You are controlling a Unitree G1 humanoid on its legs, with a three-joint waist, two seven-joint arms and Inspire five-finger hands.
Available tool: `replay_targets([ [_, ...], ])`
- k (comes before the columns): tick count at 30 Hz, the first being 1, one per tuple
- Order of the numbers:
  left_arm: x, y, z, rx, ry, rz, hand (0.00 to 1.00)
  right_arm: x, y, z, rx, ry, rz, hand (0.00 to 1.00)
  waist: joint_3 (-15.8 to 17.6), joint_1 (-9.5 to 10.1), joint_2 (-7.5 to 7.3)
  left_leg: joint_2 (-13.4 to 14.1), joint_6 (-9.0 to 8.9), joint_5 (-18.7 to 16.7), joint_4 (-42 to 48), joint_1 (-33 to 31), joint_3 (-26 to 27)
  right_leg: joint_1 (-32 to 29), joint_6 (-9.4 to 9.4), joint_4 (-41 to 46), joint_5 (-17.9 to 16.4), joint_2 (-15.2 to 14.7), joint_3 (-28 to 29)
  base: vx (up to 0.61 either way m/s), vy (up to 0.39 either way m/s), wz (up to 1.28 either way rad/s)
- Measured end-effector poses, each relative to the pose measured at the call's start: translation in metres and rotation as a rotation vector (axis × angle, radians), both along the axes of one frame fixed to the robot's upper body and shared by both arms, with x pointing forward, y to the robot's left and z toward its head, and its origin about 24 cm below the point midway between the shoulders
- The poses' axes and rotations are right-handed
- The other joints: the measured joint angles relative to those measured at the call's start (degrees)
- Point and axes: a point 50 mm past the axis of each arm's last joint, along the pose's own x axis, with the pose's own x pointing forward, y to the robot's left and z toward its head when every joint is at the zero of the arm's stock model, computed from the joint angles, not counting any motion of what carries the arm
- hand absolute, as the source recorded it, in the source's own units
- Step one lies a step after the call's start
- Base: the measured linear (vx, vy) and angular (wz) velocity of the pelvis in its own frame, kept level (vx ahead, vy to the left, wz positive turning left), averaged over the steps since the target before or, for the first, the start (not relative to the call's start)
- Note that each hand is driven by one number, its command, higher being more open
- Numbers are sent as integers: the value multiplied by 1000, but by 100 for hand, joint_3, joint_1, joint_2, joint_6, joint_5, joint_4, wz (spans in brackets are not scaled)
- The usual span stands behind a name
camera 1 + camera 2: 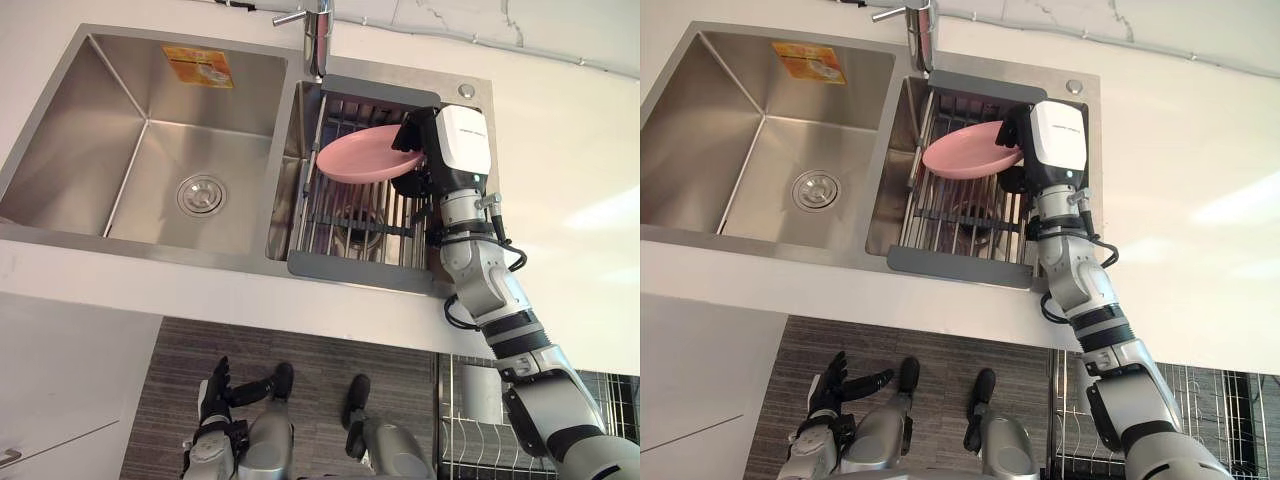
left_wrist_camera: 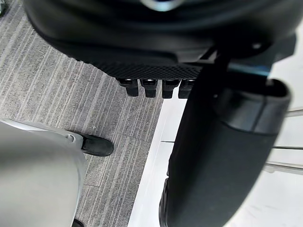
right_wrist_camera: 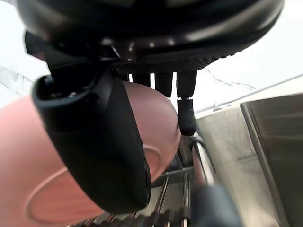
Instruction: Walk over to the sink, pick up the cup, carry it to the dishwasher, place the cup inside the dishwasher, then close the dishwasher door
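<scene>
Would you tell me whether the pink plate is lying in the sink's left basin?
No, the right hand grips the pink plate over the dish rack set in the right basin.

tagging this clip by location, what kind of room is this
Very likely a kitchen: a steel double sink with a tap is set into a white counter, a dish rack sits in its right basin, and the right hand grips a pink plate over that rack.

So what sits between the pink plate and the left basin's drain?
The steel divider between basins and the drying rack's side, seen in the left eye view.
</scene>
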Motion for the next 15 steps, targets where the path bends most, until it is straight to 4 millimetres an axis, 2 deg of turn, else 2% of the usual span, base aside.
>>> replay_targets([
  [7, 1, -2, 0, -7, 0, 0, 100, -5, -1, -6, 39, 26, 23, 0, 34, -6, 58, 5, -8, -5, 36, 27, 39, 37, -4, 1, -1, 4, 22, 0, 0, -1],
  [13, -2, -2, -3, -10, 26, -1, 100, -37, 12, -15, 101, 8, 142, 0, 32, -86, 60, 19, -13, -62, 36, 293, 199, 227, -3, -2, -2, 17, 169, 4, 4, -13],
  [15, -4, -2, -4, -8, 39, -5, 100, -56, 21, -14, 118, -35, 219, 0, 27, -111, 60, 36, -12, -129, 35, 449, 290, 332, -6, -6, -6, 33, 263, 1, 6, -17],
])
